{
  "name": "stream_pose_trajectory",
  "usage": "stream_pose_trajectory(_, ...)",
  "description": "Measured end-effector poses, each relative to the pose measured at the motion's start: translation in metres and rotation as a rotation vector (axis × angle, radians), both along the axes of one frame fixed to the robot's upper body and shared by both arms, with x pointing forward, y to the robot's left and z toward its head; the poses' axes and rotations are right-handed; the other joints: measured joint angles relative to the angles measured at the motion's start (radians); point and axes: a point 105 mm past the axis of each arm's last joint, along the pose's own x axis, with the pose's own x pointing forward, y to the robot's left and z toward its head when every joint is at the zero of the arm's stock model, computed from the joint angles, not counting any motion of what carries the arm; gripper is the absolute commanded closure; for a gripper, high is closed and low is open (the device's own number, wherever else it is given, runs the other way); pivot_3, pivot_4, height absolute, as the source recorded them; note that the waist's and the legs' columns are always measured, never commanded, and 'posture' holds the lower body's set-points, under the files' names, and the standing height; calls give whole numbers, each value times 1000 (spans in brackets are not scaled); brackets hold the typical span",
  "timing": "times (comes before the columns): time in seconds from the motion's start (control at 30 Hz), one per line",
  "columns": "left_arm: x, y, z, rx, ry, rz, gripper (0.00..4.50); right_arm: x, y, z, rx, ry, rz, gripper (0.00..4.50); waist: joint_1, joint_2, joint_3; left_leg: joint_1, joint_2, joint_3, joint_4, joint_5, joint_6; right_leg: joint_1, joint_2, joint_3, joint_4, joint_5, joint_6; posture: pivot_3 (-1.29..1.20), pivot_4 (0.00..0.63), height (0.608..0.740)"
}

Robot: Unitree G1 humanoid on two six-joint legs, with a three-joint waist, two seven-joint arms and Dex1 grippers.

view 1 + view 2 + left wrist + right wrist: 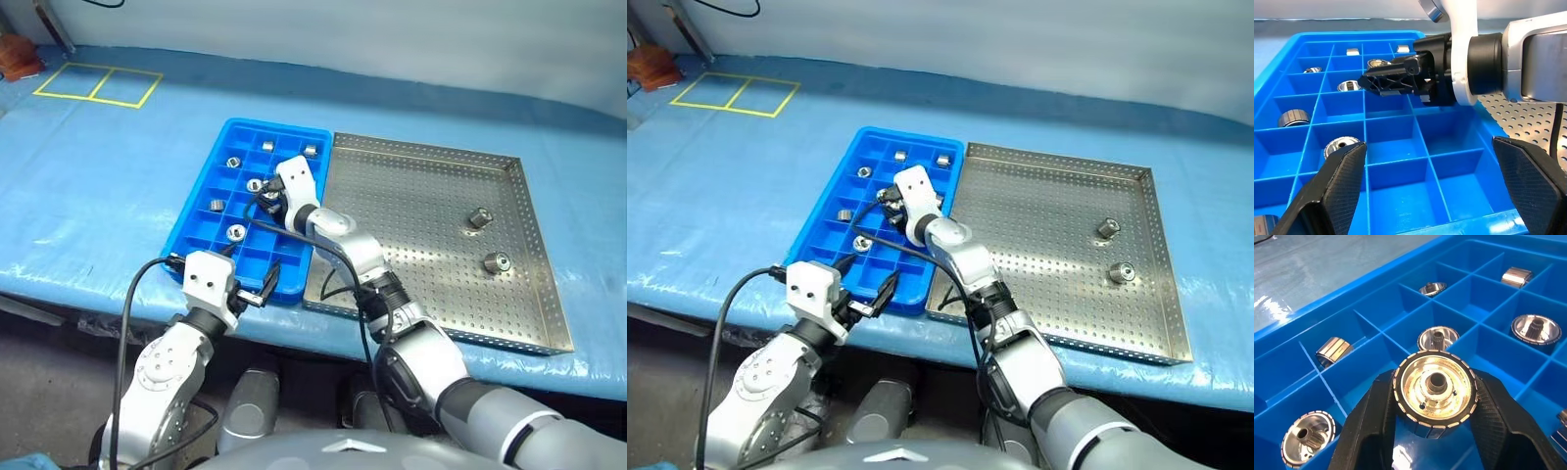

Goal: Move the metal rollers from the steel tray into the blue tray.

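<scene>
Two shiny silver metal rollers (pixel 488 240) remain in square perforated steel tray (pixel 411 157); right hand (pixel 1436 431) clenches one above gridded blue plastic tray (pixel 196 211). Left hand (pixel 1430 188) released. Risk: roller bouncing off a divider.

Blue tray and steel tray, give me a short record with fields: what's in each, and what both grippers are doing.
blue tray: gridded compartments, several already hold metal rollers
steel tray: two rollers left, and, toward its right side
right gripper: over the blue tray, shut on a roller
left gripper: open, holds nothing, at the blue tray's near edge
task state: carried roller not yet released
</scene>
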Motion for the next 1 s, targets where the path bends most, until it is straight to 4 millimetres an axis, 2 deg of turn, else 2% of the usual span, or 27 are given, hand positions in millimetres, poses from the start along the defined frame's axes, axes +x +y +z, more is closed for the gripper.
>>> stream_pose_trajectory(0.07, 0, -2, 0, -2, 0, -7, 0, -2, 1, -1, -14, 2, 7, 2770, -7, 0, 0, 1, 0, 0, 0, 0, 0, 1, 0, 0, 0, 0, 0, 331, 150, 740)
stream_pose_trajectory(0.33, 0, -3, 0, -2, -1, -13, 0, -4, 4, -2, -22, -2, 25, 149, -14, 0, 0, 2, 0, 0, 0, 0, 0, 2, 0, 0, 1, 0, 0, 298, 150, 740)
stream_pose_trajectory(0.47, 1, -4, 2, 4, -5, -37, 0, -1, -2, 1, -9, -8, -14, 35, -18, 0, 0, 2, 0, 0, 0, 0, 0, 2, 0, 0, 0, 0, 0, 237, 150, 740)
stream_pose_trajectory(0.53, 2, -9, 2, 7, -5, -74, 0, 3, -16, 7, 22, -24, -89, 35, -23, 0, 0, 2, 0, 0, 1, 0, 0, 2, 0, 0, 0, 0, 0, 209, 150, 740)
stream_pose_trajectory(0.6, 6, -15, 2, 5, -9, -108, 0, 10, -41, 12, 44, -51, -206, 35, -25, 0, 0, 1, -1, 0, 1, 1, 0, 2, 0, 0, 0, 0, 0, 151, 150, 740)
stream_pose_trajectory(0.67, 10, -23, 1, 1, -6, -152, 0, 16, -77, 17, 42, -81, -346, 35, -37, 0, 0, 1, -2, -1, 2, 1, 1, 3, -1, 0, 0, 1, 1, 117, 150, 740)
stream_pose_trajectory(0.7, 12, -27, 1, -3, -4, -179, 0, 18, -102, 17, 34, -91, -429, 35, -44, 0, 0, 0, -2, 0, 3, 1, 1, 3, -1, 1, 0, 1, 1, 95, 150, 740)
stream_pose_trajectory(0.8, 16, -38, 0, -12, -1, -240, 0, 14, -161, 15, 0, -102, -625, 35, -78, 0, 0, 0, -2, 1, 3, 2, 2, 2, -2, 2, 0, 2, 2, 45, 150, 740)
stream_pose_trajectory(0.87, 18, -45, 1, -13, -1, -282, 0, 8, -192, 16, -30, -111, -729, 35, -112, 1, 0, 1, -2, 1, 2, 2, 2, 2, -1, 3, 2, 3, 5, 26, 150, 740)
stream_pose_trajectory(1.0, 22, -58, 3, -10, -5, -358, 0, -4, -227, 21, -49, -118, -860, 35, -168, 2, -1, 4, -1, 2, 1, 2, 2, 3, 0, 4, 4, 4, 7, -27, 150, 740)
